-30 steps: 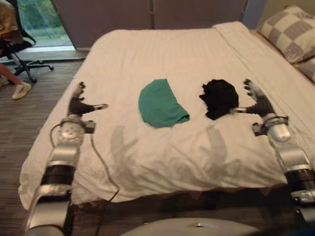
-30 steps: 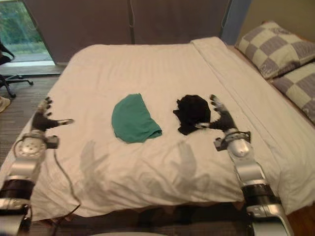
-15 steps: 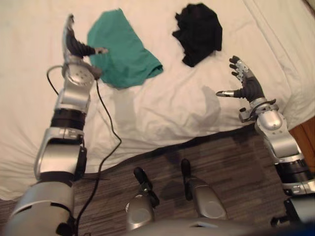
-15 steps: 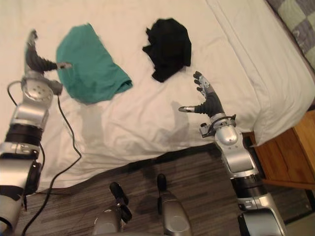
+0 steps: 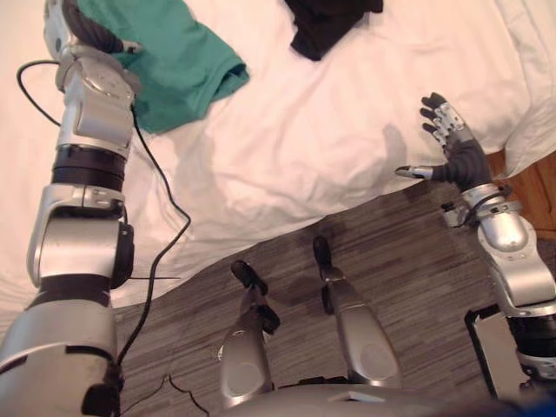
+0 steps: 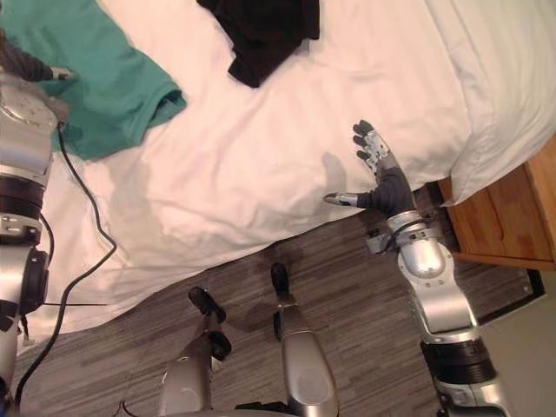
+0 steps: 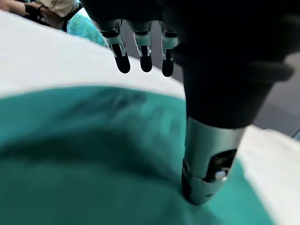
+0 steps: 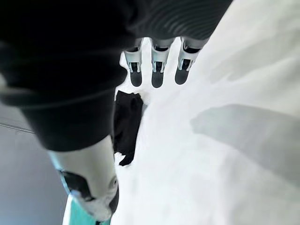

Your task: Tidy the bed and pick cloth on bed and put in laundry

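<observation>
A: Status, left arm [image 5: 85, 165]?
B: Stretched far forward; left hand [image 5: 89, 29] open, fingers straight, thumb out sideways.
A: And right arm [image 5: 514, 261]?
B: Angled upward; right hand [image 5: 458, 153] open, fingers spread, thumb pointing left.

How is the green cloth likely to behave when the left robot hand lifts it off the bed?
Probably floppy: the green cloth lies flat with soft folds on the white sheet, so it should drape and sag from the left robot hand. Likely light, being thin. It may bunch or slide if straight fingers only push it.
</observation>
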Robot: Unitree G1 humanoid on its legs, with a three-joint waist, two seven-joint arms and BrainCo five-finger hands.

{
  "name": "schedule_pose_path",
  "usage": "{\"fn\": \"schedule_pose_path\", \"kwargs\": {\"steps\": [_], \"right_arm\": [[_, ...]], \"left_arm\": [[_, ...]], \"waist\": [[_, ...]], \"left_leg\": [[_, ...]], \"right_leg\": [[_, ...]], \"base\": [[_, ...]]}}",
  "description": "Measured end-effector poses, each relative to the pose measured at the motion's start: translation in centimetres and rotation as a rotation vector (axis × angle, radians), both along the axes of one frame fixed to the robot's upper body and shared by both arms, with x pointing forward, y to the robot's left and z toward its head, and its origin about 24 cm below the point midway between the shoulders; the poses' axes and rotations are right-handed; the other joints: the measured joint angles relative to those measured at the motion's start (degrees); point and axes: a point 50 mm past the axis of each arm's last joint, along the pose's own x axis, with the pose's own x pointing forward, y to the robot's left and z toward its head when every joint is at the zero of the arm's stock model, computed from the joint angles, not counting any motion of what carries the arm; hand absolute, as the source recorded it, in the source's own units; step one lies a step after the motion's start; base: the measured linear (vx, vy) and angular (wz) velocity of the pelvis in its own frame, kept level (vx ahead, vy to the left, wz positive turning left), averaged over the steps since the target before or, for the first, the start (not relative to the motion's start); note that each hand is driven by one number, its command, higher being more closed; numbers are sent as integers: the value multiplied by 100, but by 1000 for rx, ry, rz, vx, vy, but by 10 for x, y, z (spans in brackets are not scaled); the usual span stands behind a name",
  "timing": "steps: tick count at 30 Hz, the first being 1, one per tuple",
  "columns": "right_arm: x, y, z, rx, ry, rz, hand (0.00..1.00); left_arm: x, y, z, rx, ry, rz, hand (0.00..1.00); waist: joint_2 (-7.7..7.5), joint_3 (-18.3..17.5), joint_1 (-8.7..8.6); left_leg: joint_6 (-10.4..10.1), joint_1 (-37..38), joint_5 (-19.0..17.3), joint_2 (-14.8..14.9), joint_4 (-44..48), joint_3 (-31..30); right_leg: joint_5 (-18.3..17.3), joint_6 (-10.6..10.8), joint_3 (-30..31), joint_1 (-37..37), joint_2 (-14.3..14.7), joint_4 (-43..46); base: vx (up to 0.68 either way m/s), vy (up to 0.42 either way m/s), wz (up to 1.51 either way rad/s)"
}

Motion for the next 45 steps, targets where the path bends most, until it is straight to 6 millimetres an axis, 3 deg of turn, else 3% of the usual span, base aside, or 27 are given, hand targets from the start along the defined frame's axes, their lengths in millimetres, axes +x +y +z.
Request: {"fn": "schedule_pose_path", "kwargs": {"steps": [4, 8, 9, 17, 21, 23, 26, 27, 29, 31, 33, 34, 35, 36, 39, 42, 45], "right_arm": [[-7, -2, 2, 16, -11, 3, 0], [-12, -5, 8, 36, -37, 0, 0], [-12, -7, 10, 38, -48, -8, 0], [-17, -15, 35, 57, -148, -24, 0], [-22, -16, 57, 21, -244, -35, 0], [-25, -14, 64, -9, -289, -47, 0], [-32, -12, 76, -149, -363, -104, 0], [-35, -12, 80, -185, -391, -131, 0], [-38, -10, 85, -224, -433, -181, 0], [-41, -11, 93, -239, -475, -262, 0], [-40, -13, 100, -233, -493, -335, 0], [-38, -15, 105, -214, -498, -380, 0], [-37, -16, 107, -210, -501, -398, 0], [-35, -18, 115, -227, -521, -454, 0], [-19, -29, 134, -259, -509, -563, 0], [9, -45, 143, -251, -409, -657, 0], [31, -62, 153, -258, -307, -734, 0]], "left_arm": [[0, 2, -1, 1, 47, 29, 0], [-4, 4, 16, 20, 45, 23, 0], [-5, 6, 18, 20, 52, 22, 100], [-15, 24, 29, 65, 165, -83, 100], [-13, 17, 17, -31, 92, -268, 100], [-13, 11, -1, -119, 55, -398, 100], [-16, -30, -46, -315, 18, -710, 100], [-20, -52, -65, -423, 2, -848, 100], [-36, -88, -95, -643, -12, -1076, 100], [-66, -124, -136, -953, 0, -1299, 100], [-92, -147, -167, -1156, 42, -1389, 100], [-110, -159, -190, -1272, 110, -1406, 100], [-117, -163, -200, -1327, 147, -1398, 100], [-137, -172, -233, -1465, 270, -1328, 100], [-184, -181, -290, -1681, 530, -1136, 100], [-204, -186, -307, -1790, 635, -1073, 100], [-203, -189, -309, -1903, 591, -1060, 100]], "waist": [[2, 90, -21], [-6, 128, -24], [-5, 178, -23], [27, 224, -49], [115, 272, -10], [141, 286, 25], [232, 336, 184], [273, 362, 245], [308, 382, 368], [308, 463, 503], [308, 482, 640], [306, 487, 769], [306, 488, 812], [305, 493, 916], [283, 541, 1070], [289, 562, 1233], [293, 560, 1282]], "left_leg": [[0, -103, 0, -6, 1, 11], [-1, -431, 0, -6, 83, -22], [0, -446, 0, -6, 81, -22], [16, -642, -9, -17, 142, -1], [27, -572, -16, -37, 208, -44], [31, -492, -19, -80, 308, -51], [121, -397, -273, -76, 690, -144], [150, -419, -388, -78, 860, -275], [224, -506, -602, -81, 1064, -465], [315, -758, -787, -90, 1440, -774], [359, -973, -915, -91, 1747, -1021], [386, -1086, -989, -85, 1925, -1157], [389, -1134, -1012, -80, 1993, -1202], [404, -1238, -1064, -77, 2136, -1342], [418, -1391, -1077, -98, 2294, -1623], [427, -1425, -1072, -116, 2364, -1800], [459, -1504, -1030, -174, 2340, -1954]], "right_leg": [[-1, 2, 0, -119, -3, 29], [-7, 9, -4, -425, -33, 49], [-9, 11, -4, -444, -34, 54], [-19, 28, 8, -674, -57, 120], [-20, 32, -20, -558, -101, 136], [-50, 77, -39, -427, -184, 142], [-144, 221, -169, -145, -312, 213], [-206, 314, -247, -73, -374, 281], [-307, 387, -396, -50, -454, 419], [-432, 439, -648, -48, -594, 595], [-536, 395, -828, -56, -649, 732], [-605, 403, -950, -55, -691, 811], [-623, 386, -985, -55, -703, 841], [-660, 357, -1086, -44, -727, 900], [-694, 310, -1310, 30, -758, 920], [-734, 247, -1440, 119, -766, 949], [-737, 242, -1529, 97, -790, 971]], "base": [[14, 6, -2], [-12, -8, 2], [-33, -15, 0], [-7, -3, -1], [9, 12, 5], [8, 33, 15], [-3, 62, 23], [-22, 80, 39], [-34, 86, 47], [-43, 75, 65], [-34, 25, 64], [-26, 9, 54], [-16, 25, 50], [-11, 20, 37], [-28, 17, 43], [-76, -12, 27], [-105, -11, 19]]}}
